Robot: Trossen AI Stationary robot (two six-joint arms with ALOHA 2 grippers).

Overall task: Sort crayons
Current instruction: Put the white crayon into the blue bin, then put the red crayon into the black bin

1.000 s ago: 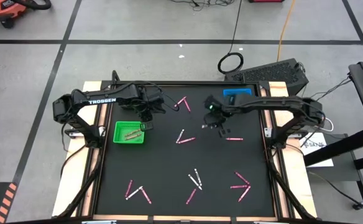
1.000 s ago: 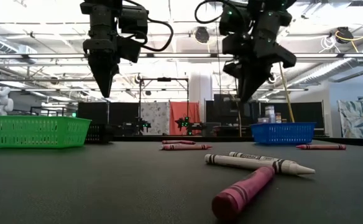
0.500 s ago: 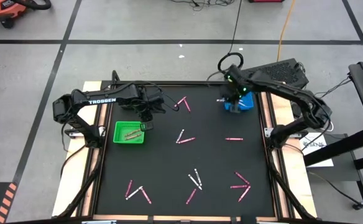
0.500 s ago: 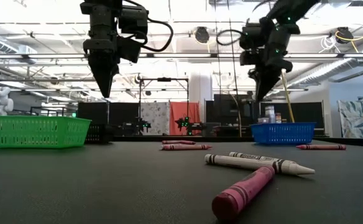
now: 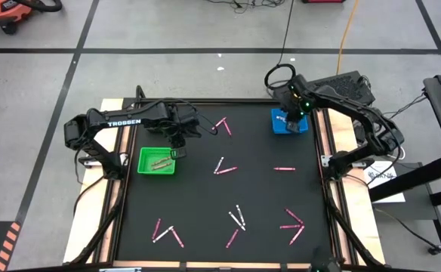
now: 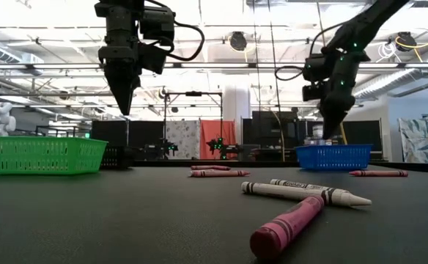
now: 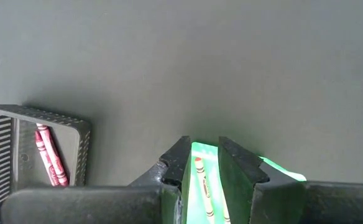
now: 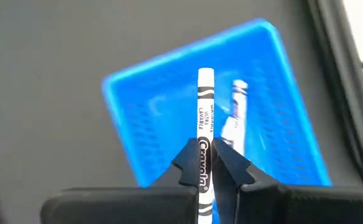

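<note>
My right gripper (image 5: 287,119) hangs over the blue tray (image 5: 299,125) at the table's far right, shut on a white crayon (image 8: 204,106). Another white crayon (image 8: 234,109) lies in that tray. My left gripper (image 5: 179,153) waits above the right edge of the green tray (image 5: 146,161), which holds tan-orange crayons (image 7: 201,180). Its fingers stand a narrow gap apart and hold nothing. Loose pink and white crayons lie flat on the black table, such as a pair in the middle (image 5: 222,166) and one at the right (image 5: 284,168). My right gripper pinches the white crayon between its two fingers at the printed label (image 8: 204,138). The fingers point down from above and the crayon runs along them. Its free end (image 8: 206,76) sticks out past the fingertips toward the blue tray. The crayon is lifted clear.
More crayons lie at the far middle (image 5: 222,125), the near middle (image 5: 238,217), the near right (image 5: 292,223) and the near left (image 5: 168,233). In the low view a white (image 6: 305,192) and a pink crayon (image 6: 287,224) lie close to the camera.
My right gripper has carried the white crayon from the table's middle toward the far right edge, and now stands above the blue tray. It has stayed shut on the crayon.
</note>
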